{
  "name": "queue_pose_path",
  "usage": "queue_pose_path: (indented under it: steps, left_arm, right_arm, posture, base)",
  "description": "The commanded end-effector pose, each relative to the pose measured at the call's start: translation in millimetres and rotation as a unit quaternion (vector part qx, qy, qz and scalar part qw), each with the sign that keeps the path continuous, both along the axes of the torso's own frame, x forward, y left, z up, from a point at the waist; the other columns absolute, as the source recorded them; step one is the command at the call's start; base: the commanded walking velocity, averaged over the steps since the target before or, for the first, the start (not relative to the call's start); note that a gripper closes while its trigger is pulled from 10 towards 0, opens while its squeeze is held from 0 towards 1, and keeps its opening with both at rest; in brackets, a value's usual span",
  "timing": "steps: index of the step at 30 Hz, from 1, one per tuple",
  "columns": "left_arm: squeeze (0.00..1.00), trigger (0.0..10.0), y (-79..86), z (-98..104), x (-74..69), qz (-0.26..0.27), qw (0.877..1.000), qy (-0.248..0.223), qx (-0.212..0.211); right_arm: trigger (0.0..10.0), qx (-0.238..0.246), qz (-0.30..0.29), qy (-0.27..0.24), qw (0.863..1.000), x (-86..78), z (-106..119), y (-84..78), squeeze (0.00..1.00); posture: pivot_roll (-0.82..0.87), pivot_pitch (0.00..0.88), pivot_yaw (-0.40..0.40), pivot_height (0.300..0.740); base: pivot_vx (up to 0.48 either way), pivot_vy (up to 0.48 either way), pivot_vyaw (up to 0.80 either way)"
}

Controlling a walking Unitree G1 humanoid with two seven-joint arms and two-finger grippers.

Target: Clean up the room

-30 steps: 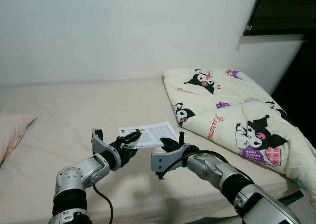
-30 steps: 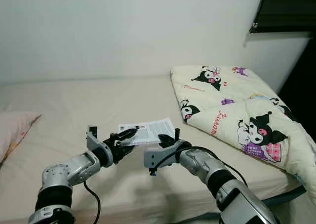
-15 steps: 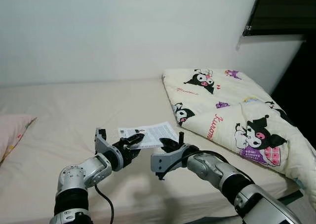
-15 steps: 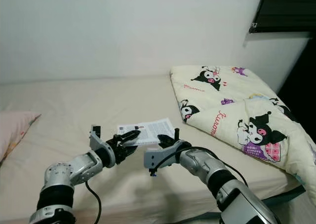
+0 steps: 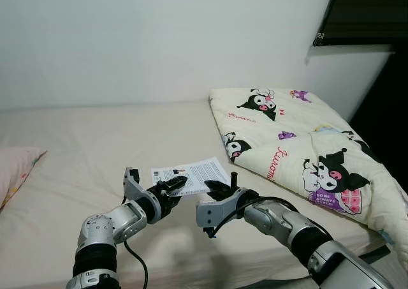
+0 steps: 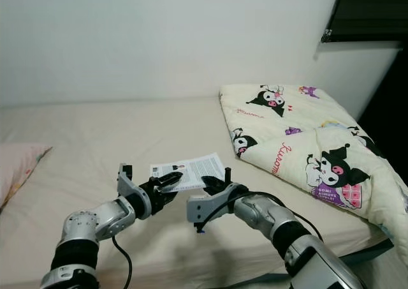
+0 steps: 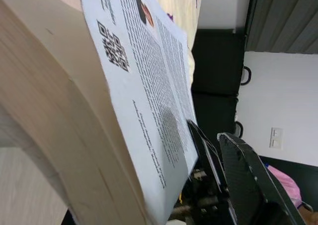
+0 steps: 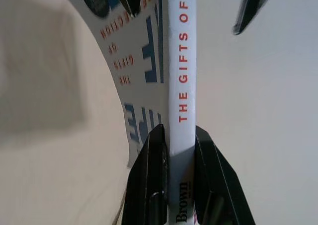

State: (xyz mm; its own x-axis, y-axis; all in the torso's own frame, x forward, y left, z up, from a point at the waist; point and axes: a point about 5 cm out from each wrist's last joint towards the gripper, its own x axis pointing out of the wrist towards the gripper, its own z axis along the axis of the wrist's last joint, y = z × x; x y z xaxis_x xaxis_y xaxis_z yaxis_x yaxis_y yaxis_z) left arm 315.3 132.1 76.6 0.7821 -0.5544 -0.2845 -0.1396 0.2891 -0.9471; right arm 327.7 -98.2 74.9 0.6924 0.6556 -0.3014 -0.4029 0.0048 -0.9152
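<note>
A white paperback book [image 5: 194,172] hangs flat well above the beige bed [image 5: 95,136], its printed back cover up. My left gripper [image 5: 171,187] is at the book's near left corner. One black finger [image 7: 243,180] lies along the cover [image 7: 149,86], and the page block hides the other. My right gripper [image 5: 215,188] grips the near right edge. In the right wrist view its two fingers [image 8: 151,185] are clamped on either side of the white spine [image 8: 181,61], which has red lettering.
A folded cream quilt [image 5: 299,148] with cartoon prints covers the right side of the bed. A pink pillow [image 5: 16,171] lies at the left edge. A white wall runs behind, with a dark window [image 5: 363,11] at the top right.
The book and both grippers have barely moved. The left gripper has shifted a little to the right along the book's edge.
</note>
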Motion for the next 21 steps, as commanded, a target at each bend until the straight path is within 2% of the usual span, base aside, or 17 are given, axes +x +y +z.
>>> queue_pose_path:
  steps: [1,9,10,12,13,15,16,21]
  left_arm:
    - [0.0,10.0,8.0,-8,-1.8,0.008,1.0,0.017,0.017]
    - [0.0,10.0,21.3,-9,-1.9,0.015,0.999,0.004,0.033]
    - [0.0,7.4,22.5,-9,-2.4,0.014,0.999,0.004,0.037]
    - [0.0,7.4,23.8,-10,-2.8,0.014,0.999,0.004,0.041]
    - [0.0,1.6,24.5,-11,-3.1,0.014,0.999,0.004,0.043]
    - [0.0,1.6,25.1,-11,-3.0,0.014,0.999,0.004,0.045]
    - [0.0,0.0,26.4,-13,-4.1,0.015,0.998,0.006,0.053]
    - [0.0,0.0,26.7,-15,-4.6,0.014,0.998,0.003,0.064]
  right_arm:
    - [10.0,0.054,0.046,-0.027,0.997,-2.7,17,16.7,0.0]
    - [10.0,0.064,0.054,-0.03,0.996,-4.5,19,13.2,0.0]
    - [10.0,0.063,0.053,-0.03,0.996,-4.4,19,12.7,0.0]
    - [10.0,0.063,0.052,-0.03,0.996,-4.2,19,12.2,0.0]
    - [10.0,0.062,0.052,-0.03,0.996,-4.3,19,11.9,0.0]
    - [10.0,0.062,0.052,-0.03,0.996,-4.4,19,11.8,0.0]
    - [10.0,0.062,0.052,-0.03,0.996,-4.4,19,11.6,0.0]
    - [10.0,0.06,0.051,-0.029,0.996,-4.5,18,11.2,0.0]
  posture:
    - [0.01,0.014,-0.07,0.73]
    - [0.0,0.013,-0.068,0.73]
    - [0.0,0.012,-0.068,0.73]
    - [0.0,0.012,-0.068,0.73]
    - [0.0,0.012,-0.066,0.73]
    - [0.0,0.012,-0.066,0.73]
    - [0.0,0.012,-0.066,0.73]
    - [0.01,0.014,-0.065,0.73]
  base:
    - [0.0,0.0,0.0]
    - [0.0,0.0,0.0]
    - [0.0,0.0,0.0]
    - [0.0,0.0,0.0]
    - [0.0,0.0,0.0]
    - [0.0,0.0,0.0]
    - [0.0,0.0,0.0]
    - [0.0,0.0,0.0]
